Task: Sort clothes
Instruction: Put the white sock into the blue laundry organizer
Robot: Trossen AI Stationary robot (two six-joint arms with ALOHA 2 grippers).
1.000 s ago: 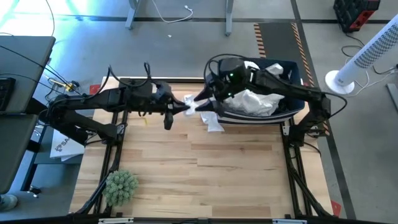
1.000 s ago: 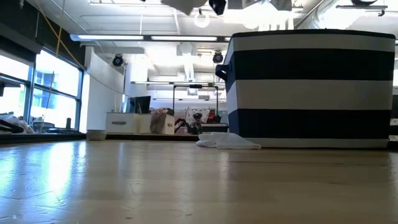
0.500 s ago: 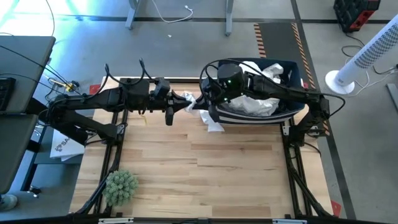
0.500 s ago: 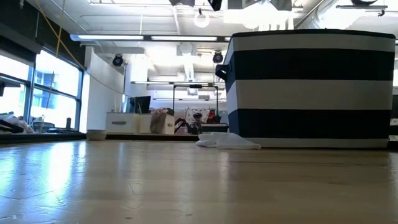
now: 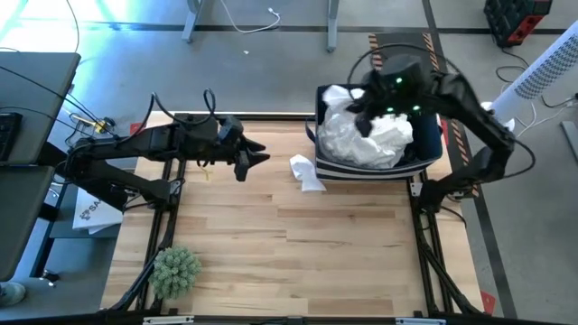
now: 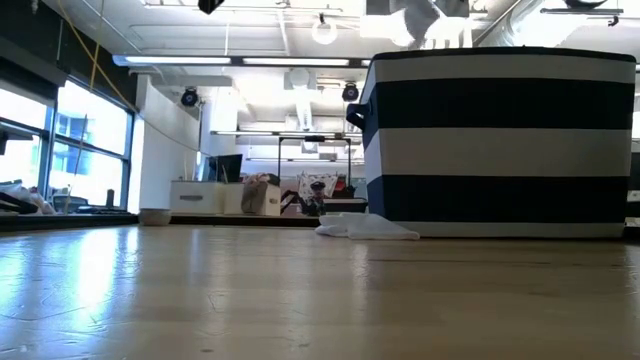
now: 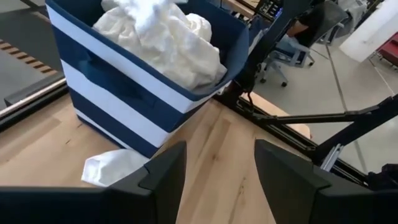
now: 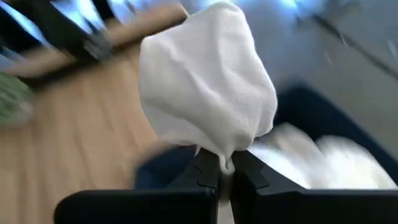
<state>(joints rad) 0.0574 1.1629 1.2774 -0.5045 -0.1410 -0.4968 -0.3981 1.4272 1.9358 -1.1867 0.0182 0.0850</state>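
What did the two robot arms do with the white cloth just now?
The left gripper opened its jaws and let go of the white garment. The right gripper shut on it and carried it from the table's middle back over the striped bin. The small white cloth on the table, the plant and the bin stayed put.

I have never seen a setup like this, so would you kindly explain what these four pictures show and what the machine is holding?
This is a robot with two dark arms at a light wooden table. One picture looks straight down, one looks level across the tabletop, and two come from cameras on the wrists. The left gripper hangs open and empty over the table. The right gripper is shut on a white fabric garment, lifted above the navy-and-white striped fabric bin, which holds more white clothes. A small white cloth lies on the table beside the bin, and a green spiky plant stands near one corner.
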